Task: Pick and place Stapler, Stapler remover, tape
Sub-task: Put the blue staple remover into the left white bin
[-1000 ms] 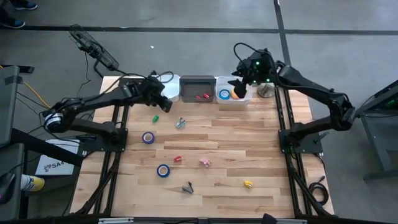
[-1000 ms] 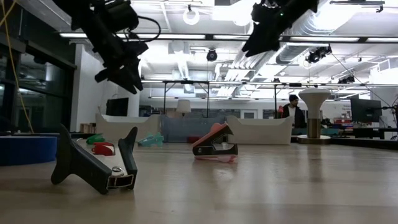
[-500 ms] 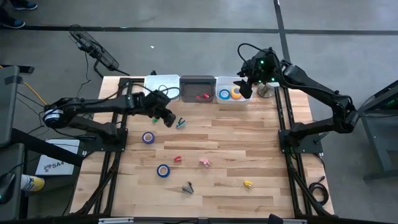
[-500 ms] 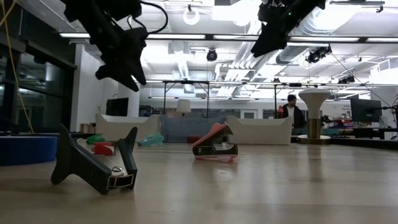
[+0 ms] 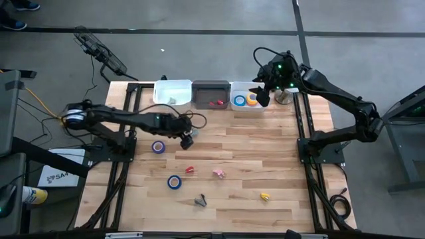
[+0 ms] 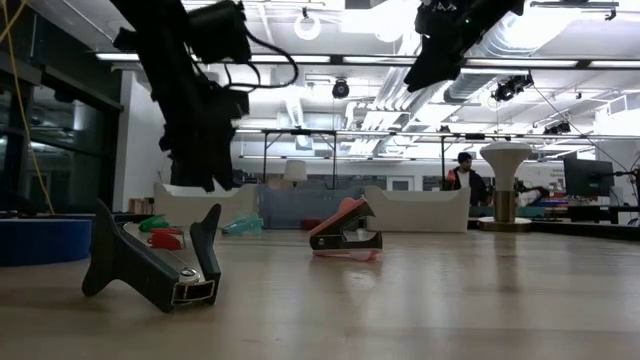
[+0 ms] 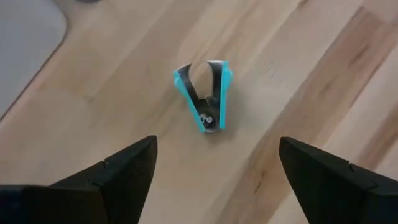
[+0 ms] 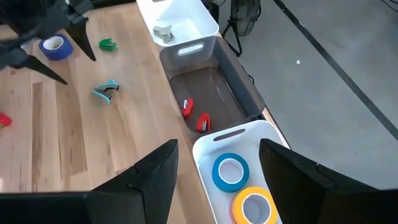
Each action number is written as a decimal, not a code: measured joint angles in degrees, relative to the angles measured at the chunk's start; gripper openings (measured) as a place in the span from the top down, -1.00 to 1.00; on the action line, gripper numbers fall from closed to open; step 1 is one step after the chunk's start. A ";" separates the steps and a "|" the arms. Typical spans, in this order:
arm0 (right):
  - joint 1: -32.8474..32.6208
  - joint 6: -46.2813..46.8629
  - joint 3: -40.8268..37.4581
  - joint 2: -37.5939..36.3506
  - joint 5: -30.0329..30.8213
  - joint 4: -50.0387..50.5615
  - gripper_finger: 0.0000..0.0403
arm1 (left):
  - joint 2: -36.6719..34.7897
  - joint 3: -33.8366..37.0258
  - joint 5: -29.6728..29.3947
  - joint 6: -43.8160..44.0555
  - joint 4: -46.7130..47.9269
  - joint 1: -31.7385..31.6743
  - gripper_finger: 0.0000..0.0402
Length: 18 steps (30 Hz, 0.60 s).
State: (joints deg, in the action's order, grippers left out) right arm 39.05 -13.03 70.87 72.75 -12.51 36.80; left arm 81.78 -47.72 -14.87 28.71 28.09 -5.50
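A teal staple remover lies flat on the wooden table, its jaws toward the far bins. My left gripper hovers open just over it, with one finger on each side of it and touching nothing. My right gripper hangs open above the white bin that holds a blue tape and a yellow tape. Two blue tapes lie on the table. A pale stapler lies in the far left white bin.
A grey bin with two red pieces stands between the white bins. A dark staple remover, a pink one, and red, yellow and green pieces lie scattered on the table. Bare wood lies toward the right edge.
My left gripper has swung from beside the far left bin toward the table's right and near side and has sunk, ending over the teal staple remover. No object has moved.
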 joint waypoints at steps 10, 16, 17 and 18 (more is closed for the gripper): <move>-0.02 -0.97 0.00 0.00 -0.06 1.48 -0.08 | 7.33 0.00 -1.98 -1.44 -4.85 -0.09 -0.66; -0.02 -1.22 0.00 0.00 -0.07 1.44 -0.07 | 11.29 0.00 -3.25 -1.44 -8.53 -0.11 -0.66; -0.02 -1.36 0.01 0.00 -0.07 1.44 -0.07 | 11.87 0.00 -3.86 -1.45 -9.10 -0.11 -0.66; -0.02 -1.46 0.02 0.00 -0.07 1.44 -0.08 | 12.27 0.00 -4.30 -1.39 -9.37 -0.11 -0.66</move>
State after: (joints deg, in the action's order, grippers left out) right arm 39.03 -14.49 70.89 72.75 -12.58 38.24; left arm 94.06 -47.72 -19.17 27.32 18.72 -5.61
